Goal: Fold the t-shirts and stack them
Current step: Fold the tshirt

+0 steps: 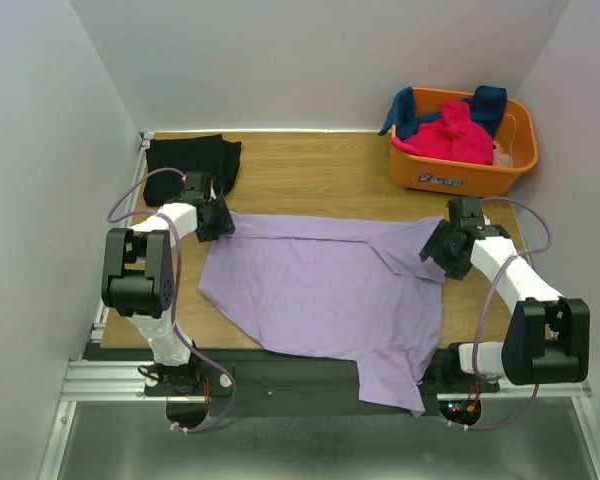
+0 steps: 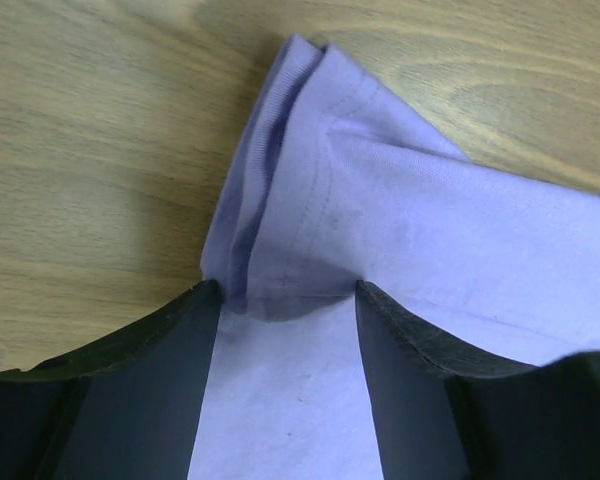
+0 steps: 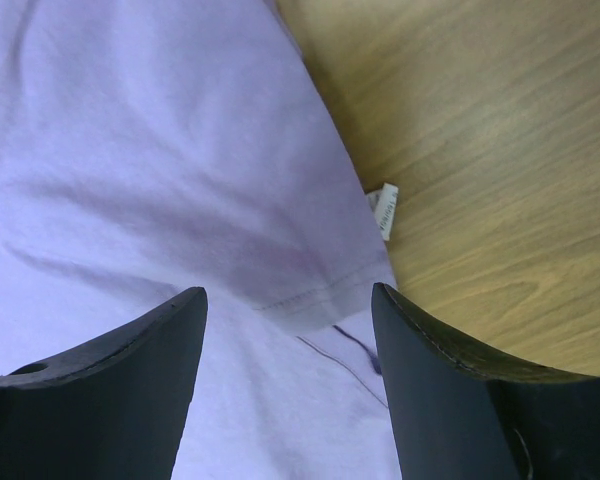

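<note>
A large lavender-purple t-shirt (image 1: 320, 290) lies spread flat in the middle of the wooden table (image 1: 320, 170), one part hanging over the near edge. My left gripper (image 1: 215, 222) is low at its far left corner, jaws open, with the folded corner of the shirt (image 2: 410, 200) lying between the fingers (image 2: 170, 380). My right gripper (image 1: 442, 252) is low at the shirt's right corner, jaws open over the cloth (image 3: 160, 150) and its hem. A black t-shirt (image 1: 192, 158) lies folded at the back left. Hot-pink (image 1: 450, 135) and teal-blue (image 1: 410, 105) shirts lie in the basket.
The orange plastic basket (image 1: 460, 172) stands at the back right corner. A small white label (image 3: 383, 212) sticks out at the shirt's edge on the bare wood. White walls close in the table on three sides.
</note>
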You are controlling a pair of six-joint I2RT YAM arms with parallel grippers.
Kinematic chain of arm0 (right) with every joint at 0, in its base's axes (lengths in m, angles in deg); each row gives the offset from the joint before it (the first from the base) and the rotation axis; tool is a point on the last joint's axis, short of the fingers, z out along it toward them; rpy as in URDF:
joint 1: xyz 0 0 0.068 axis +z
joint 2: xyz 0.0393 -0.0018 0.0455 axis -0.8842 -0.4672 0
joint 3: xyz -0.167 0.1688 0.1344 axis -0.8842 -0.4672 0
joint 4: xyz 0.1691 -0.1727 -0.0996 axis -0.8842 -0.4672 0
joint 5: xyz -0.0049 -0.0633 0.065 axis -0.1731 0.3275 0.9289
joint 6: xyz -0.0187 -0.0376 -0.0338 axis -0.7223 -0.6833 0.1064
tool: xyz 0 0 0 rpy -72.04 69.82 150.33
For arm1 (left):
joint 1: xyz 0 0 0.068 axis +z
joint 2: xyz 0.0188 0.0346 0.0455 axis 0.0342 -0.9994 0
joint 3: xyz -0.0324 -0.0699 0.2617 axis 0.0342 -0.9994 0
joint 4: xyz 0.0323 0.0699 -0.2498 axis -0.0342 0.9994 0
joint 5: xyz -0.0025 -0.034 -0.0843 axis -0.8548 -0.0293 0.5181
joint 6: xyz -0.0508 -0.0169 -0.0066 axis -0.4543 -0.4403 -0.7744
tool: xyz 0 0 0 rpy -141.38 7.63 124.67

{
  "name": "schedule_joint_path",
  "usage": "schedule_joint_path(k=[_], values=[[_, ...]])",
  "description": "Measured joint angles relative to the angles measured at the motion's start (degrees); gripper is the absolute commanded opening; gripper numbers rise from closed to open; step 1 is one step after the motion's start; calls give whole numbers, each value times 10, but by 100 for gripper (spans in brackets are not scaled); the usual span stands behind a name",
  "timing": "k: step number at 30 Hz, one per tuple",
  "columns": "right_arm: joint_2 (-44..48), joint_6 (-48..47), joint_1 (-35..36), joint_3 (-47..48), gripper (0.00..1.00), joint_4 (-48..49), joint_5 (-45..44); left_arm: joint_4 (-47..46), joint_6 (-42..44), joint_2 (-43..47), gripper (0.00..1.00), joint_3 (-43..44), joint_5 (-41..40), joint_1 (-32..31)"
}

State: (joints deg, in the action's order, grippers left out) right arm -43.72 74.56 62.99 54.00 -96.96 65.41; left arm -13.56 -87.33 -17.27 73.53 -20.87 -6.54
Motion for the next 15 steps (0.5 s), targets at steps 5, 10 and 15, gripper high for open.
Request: schedule_joint_path(k=[5, 10, 15], values=[[2, 4, 0, -10, 73, -8, 0, 1, -2, 0, 54, 0, -9, -9], [7, 5, 0, -10, 73, -8, 0, 7, -1, 0, 57, 2, -34, -10], [12, 6, 0, -10, 73, -9, 0, 22, 3, 0, 57, 20, -68, -10]])
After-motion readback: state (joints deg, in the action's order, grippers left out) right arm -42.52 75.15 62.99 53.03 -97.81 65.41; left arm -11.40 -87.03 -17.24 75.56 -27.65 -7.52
